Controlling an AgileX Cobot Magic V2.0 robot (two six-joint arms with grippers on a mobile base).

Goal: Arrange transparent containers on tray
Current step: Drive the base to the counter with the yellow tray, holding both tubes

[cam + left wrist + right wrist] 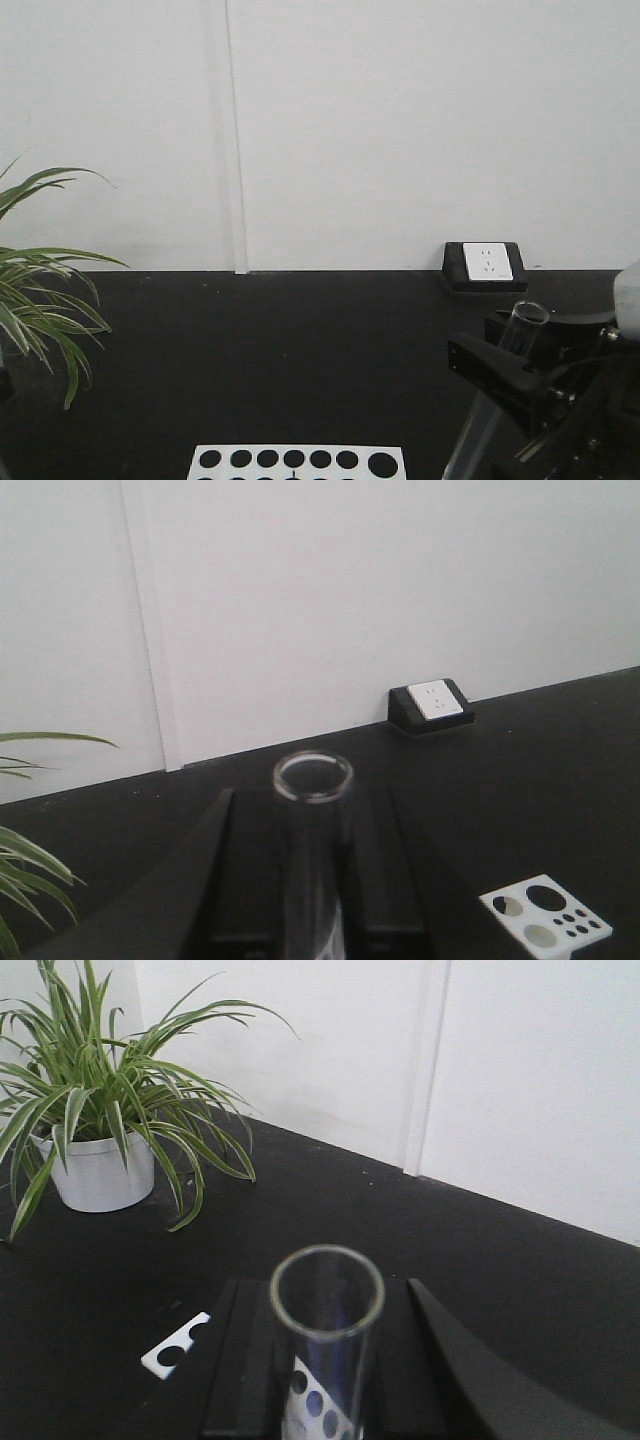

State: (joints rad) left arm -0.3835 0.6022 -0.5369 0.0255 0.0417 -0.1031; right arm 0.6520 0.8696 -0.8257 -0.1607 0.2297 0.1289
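Left gripper (305, 798): clamped on test tube (312, 865) between its fingers. Right gripper (325, 1295): likewise, second tube (325, 1360). Tray in view (placement seemingly outstanding).

Setting: laboratory-type workroom, indoors. Evidence: test tube (310, 880), clear glass, round rim, one seen in each wrist view; white rack (297, 462) pierced with round black holes of differing size, lying on a matte black counter (300, 350); plain white wall (400, 120) behind; angled socket box (487, 263) at the counter's rear edge; plant (110, 1090), striped leaves, in a white pot (100, 1172).
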